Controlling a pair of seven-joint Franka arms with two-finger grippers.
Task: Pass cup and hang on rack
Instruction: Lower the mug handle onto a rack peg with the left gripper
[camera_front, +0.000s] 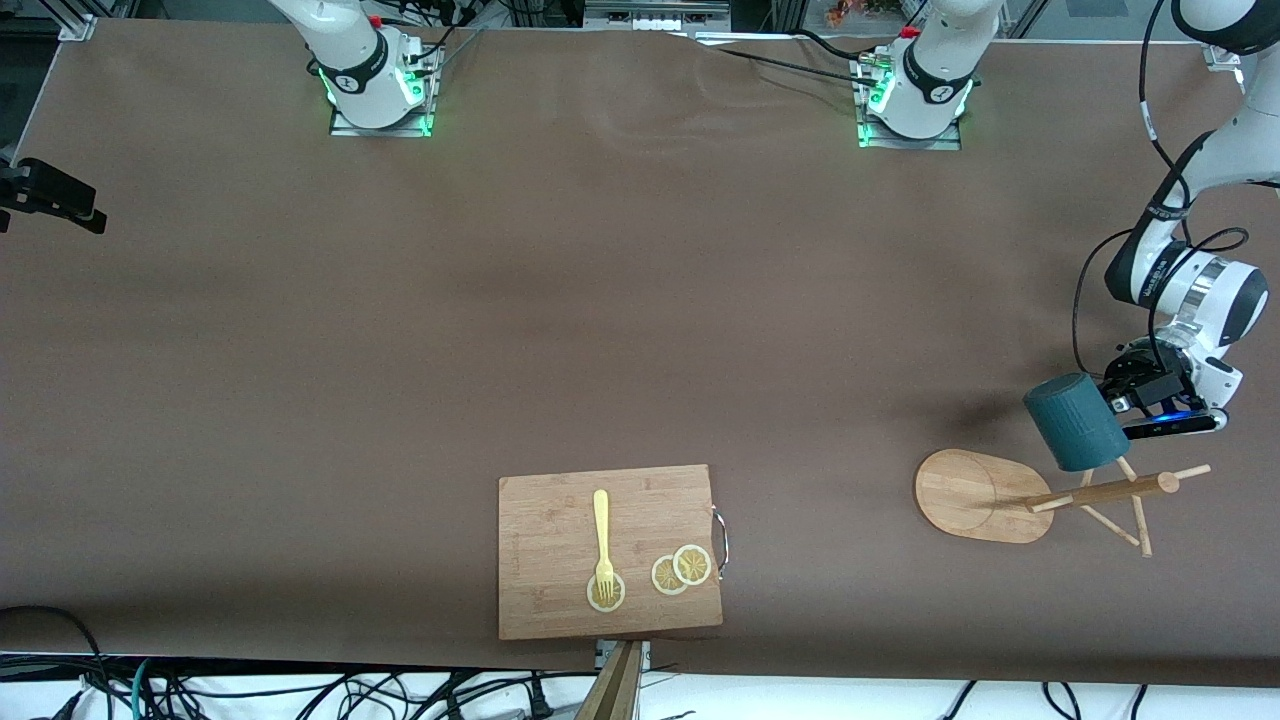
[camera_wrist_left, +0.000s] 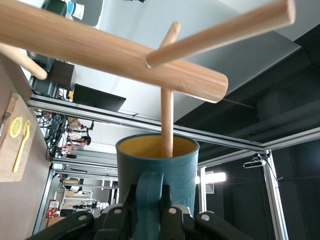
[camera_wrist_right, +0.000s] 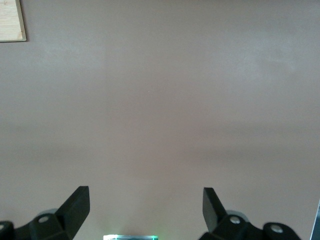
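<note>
one cup (camera_front: 1076, 421), dark teal with a yellowish inside, is up in the air over the rack (camera_front: 1060, 495) at the left arm's end of the bench (camera_front: 600, 300), tipped on its side. it looks like a small, stiff, glazed mug: light enough for a single grip, likely slippery on the body and liable to chip if knocked against wood, so the handle is the sensible place to hold it. that is where the left end effector (camera_wrist_left: 150, 210) has it, fingers clamped tight on the handle (camera_wrist_left: 149, 197), with the cup's mouth pointing away from the wrist. in the left wrist view one thin peg (camera_wrist_left: 167, 122) runs down into the open mouth, while the pole (camera_wrist_left: 107, 52) and another peg (camera_wrist_left: 220, 32) cross above; whether the peg touches the inner wall cannot be told. the hang looks nearly made but the grip is not yet released. the right end effector (camera_wrist_right: 145, 205) waits with its fingers spread wide and empty, above bare bench. nearer the camera, toward mid-bench, lies a board (camera_front: 610, 550) with a fork (camera_front: 602, 545) and lemon slices (camera_front: 681, 569).
</note>
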